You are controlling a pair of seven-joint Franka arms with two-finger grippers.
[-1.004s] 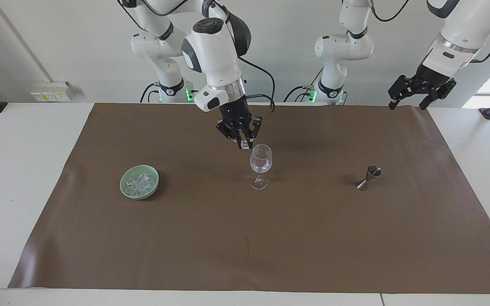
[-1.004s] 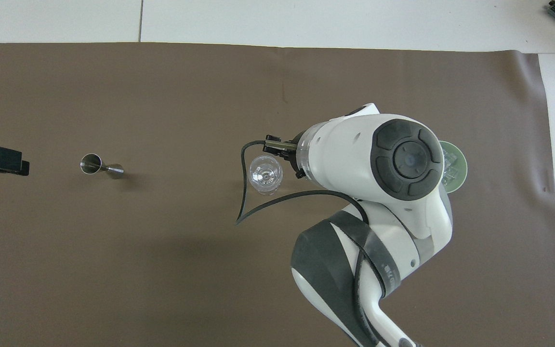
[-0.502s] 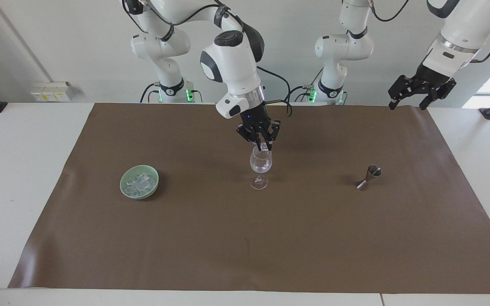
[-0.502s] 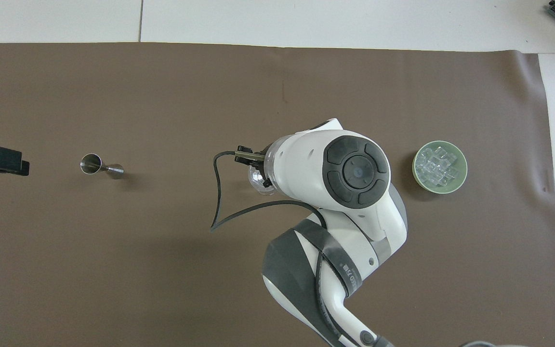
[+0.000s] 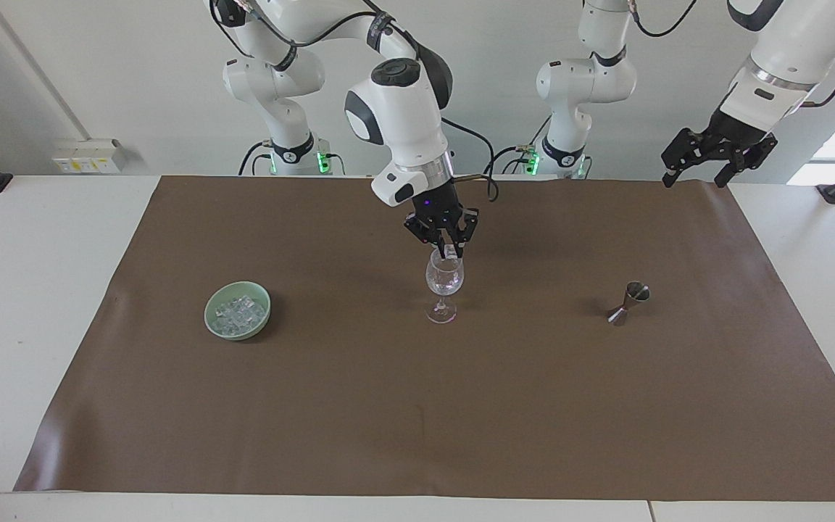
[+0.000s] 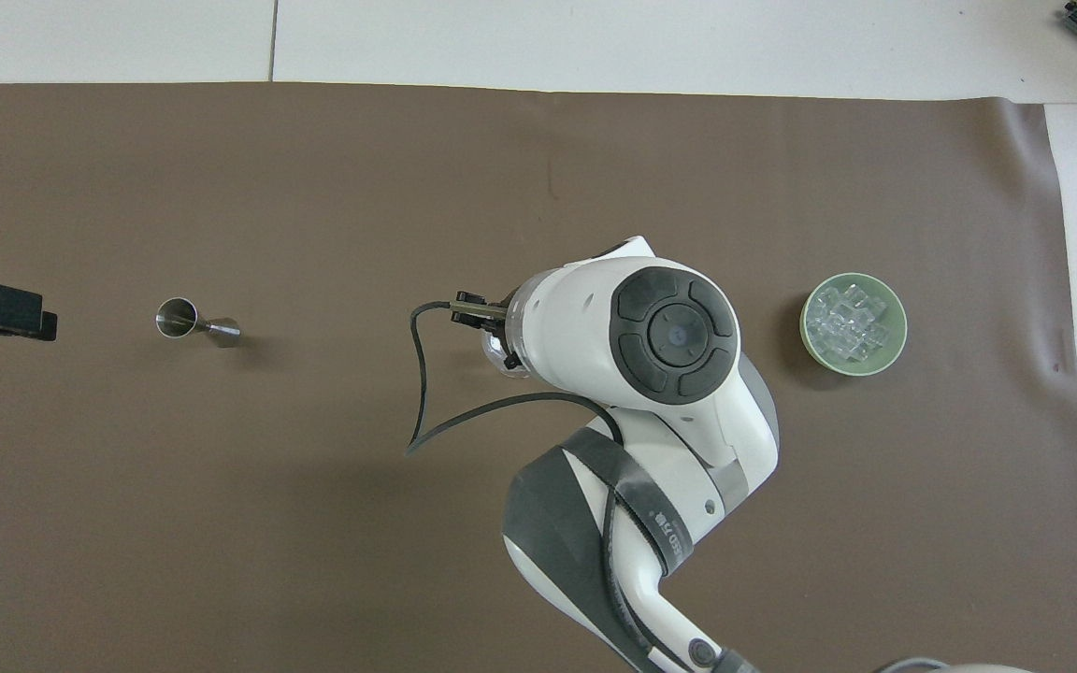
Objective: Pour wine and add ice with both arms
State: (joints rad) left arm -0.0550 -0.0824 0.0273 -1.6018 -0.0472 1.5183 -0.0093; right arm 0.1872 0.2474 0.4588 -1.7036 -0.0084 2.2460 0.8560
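Hanging directly over the mouth of the wine glass (image 5: 445, 277), the right gripper (image 5: 451, 251) has its fingertips pressed together on a small clear ice cube (image 5: 450, 251), which sits just above the glass's rim. In the overhead view the right arm's wrist covers nearly all of the glass, with only a sliver of its bowl showing beside the wrist. The rest of the ice (image 5: 238, 312) lies heaped in a pale green bowl (image 5: 209, 317), well apart from the right gripper, toward the right arm's end of the table. The glass stands upright on the brown mat (image 5: 417, 406) under that gripper.

Up at the left arm's end of the table, the left gripper (image 5: 700, 172) waits in the air over the mat's edge, its fingers spread and holding nothing. A steel jigger (image 5: 630, 301) stands on the mat between the glass and the left gripper's end, well apart from both grippers.

White lettering runs along the dark band of the right arm in the overhead view, but it cannot be read.
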